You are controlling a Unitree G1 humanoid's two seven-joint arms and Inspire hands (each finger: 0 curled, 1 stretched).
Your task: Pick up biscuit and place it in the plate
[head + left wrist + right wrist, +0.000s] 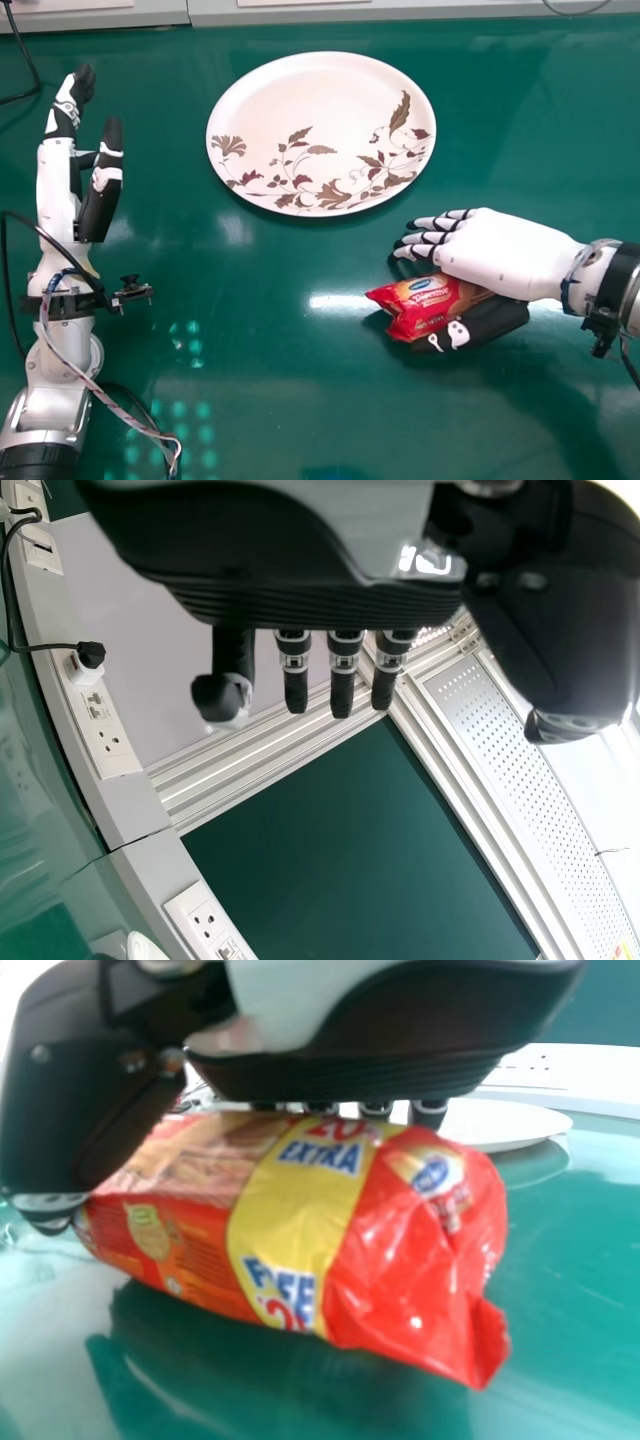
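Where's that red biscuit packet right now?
In the head view it's right of centre, between the right hand's fingers and thumb, nearer the robot than the plate: the packet.

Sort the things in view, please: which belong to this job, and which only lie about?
For the job:
- biscuit packet, in the right hand
- patterned plate

Not for the job:
- black cable, far left
- wall sockets
- left hand, idle

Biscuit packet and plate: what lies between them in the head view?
In the head view, the right hand's fingers and some green tabletop lie between the red biscuit packet and the plate.
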